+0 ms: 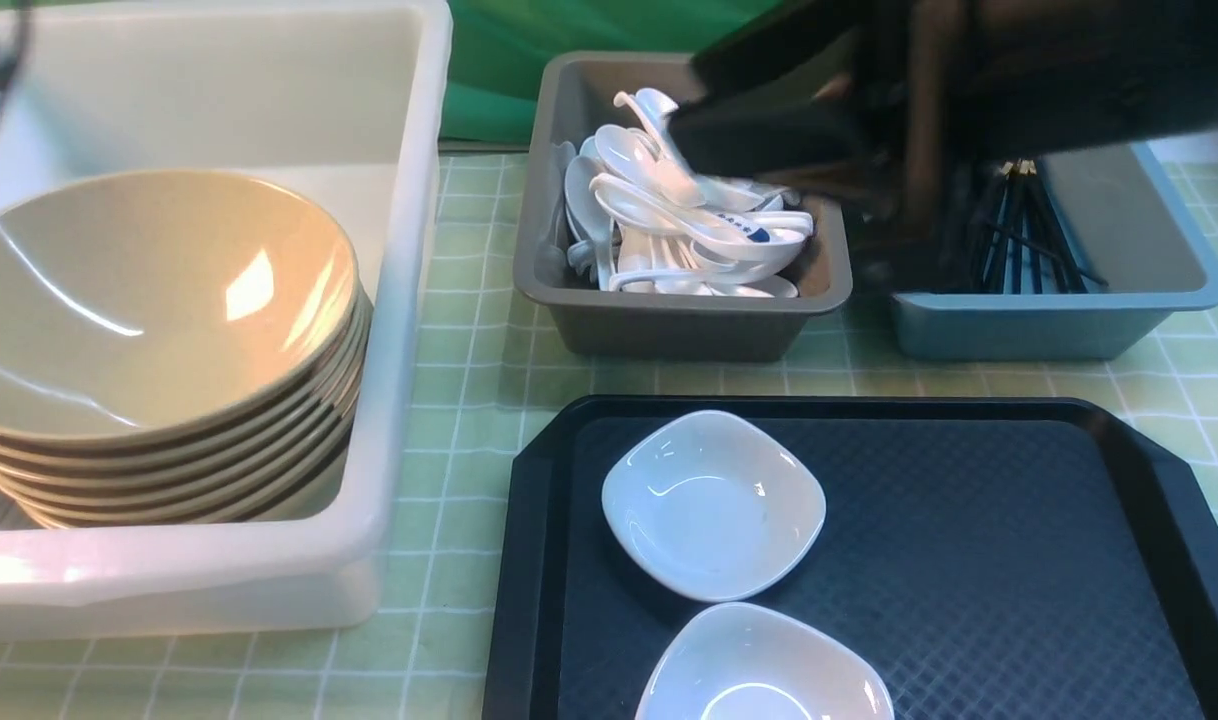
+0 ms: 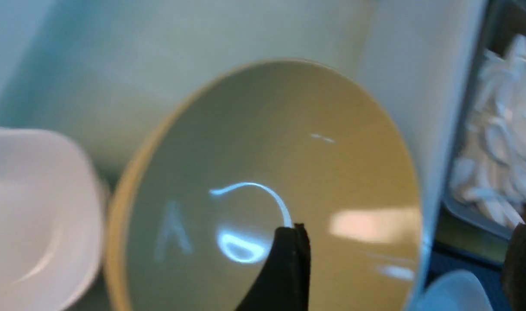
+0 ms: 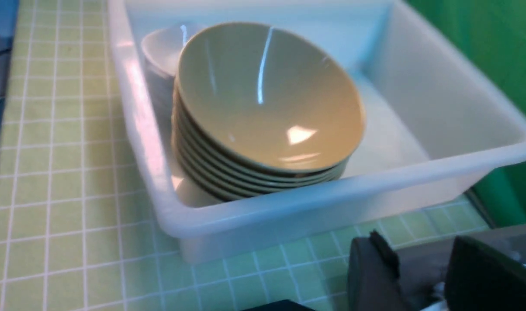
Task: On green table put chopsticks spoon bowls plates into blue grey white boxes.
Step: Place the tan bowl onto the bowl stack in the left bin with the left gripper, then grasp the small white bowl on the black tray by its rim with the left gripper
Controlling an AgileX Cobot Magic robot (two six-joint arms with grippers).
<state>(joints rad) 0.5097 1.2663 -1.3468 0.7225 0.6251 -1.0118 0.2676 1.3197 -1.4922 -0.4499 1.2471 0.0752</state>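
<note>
L gripper [image 2: 405, 268] hangs over the top bowl [image 2: 267, 172] of the tan stack in the white box [image 1: 409, 250], jaws wide apart w/ nothing between them. R gripper [image 3: 423, 276] – jaws partly apart, no grip that I can see – sits over the grey box [image 1: 669, 320] of spoons [image 1: 669, 220], next to the blue box [image 1: 1029, 325] w/ chopsticks [image 1: 1019, 230]. Two white dishes [image 1: 714, 500] lie on the black tray [image 1: 969, 560].
</note>
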